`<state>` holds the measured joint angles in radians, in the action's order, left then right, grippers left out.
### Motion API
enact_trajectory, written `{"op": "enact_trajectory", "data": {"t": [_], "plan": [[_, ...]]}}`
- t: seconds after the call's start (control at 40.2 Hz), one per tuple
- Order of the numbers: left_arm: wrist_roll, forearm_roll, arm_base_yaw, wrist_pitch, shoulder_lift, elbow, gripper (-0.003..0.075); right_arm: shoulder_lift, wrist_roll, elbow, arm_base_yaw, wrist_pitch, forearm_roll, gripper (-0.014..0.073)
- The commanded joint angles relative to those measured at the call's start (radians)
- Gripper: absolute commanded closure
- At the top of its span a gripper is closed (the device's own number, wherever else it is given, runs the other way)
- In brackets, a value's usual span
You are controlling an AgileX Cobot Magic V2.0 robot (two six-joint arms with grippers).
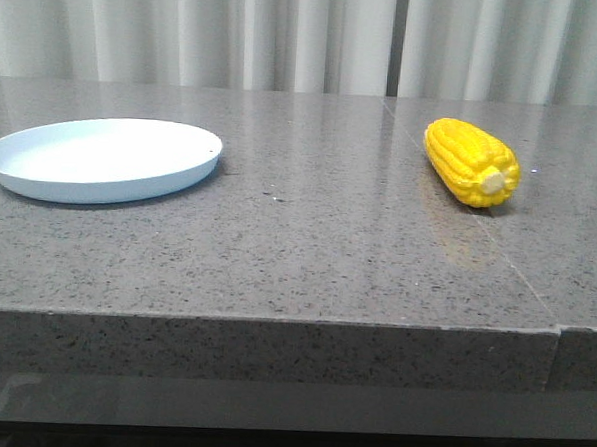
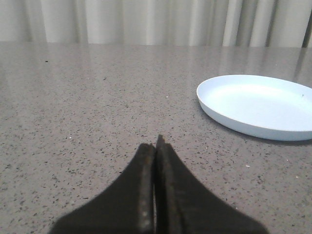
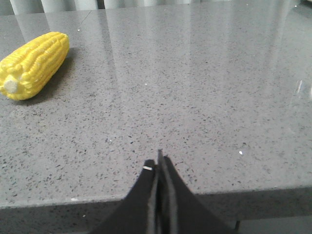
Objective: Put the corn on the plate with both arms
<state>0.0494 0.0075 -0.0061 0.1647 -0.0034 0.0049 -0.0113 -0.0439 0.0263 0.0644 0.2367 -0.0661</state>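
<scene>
Corn (image 1: 471,162) apart from plate (image 1: 102,159)

Pale pleated curtains (image 1: 288,33) hang behind a speckled grey stone table (image 1: 307,254).

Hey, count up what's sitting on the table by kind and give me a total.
Corn cobs: 1, the corn, yellow, lying on the right side.
Plates: 1, the plate, pale blue-white with nothing on it, on the left side.
Total: 2
</scene>
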Motion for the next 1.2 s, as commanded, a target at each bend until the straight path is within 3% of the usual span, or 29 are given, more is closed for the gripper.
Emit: {"op": "enact_trajectory", "data": {"t": [0.0, 0.846, 1.071, 1.17], "plan": [[0.005, -0.008, 0.002, -0.093, -0.02, 0.002, 0.0741, -0.012, 0.007, -0.015, 0.005, -0.075, -0.003, 0.0683], [0.005, -0.008, 0.002, -0.099, -0.02, 0.002, 0.0741, -0.011, 0.007, -0.016, 0.005, -0.122, -0.003, 0.0683], [0.005, -0.008, 0.002, -0.303, -0.02, -0.023, 0.0741, -0.011, 0.007, -0.094, 0.005, -0.144, -0.003, 0.0683], [0.006, -0.008, 0.002, -0.31, -0.015, -0.105, 0.0741, -0.01, 0.007, -0.198, 0.005, -0.094, -0.003, 0.0683]]}}
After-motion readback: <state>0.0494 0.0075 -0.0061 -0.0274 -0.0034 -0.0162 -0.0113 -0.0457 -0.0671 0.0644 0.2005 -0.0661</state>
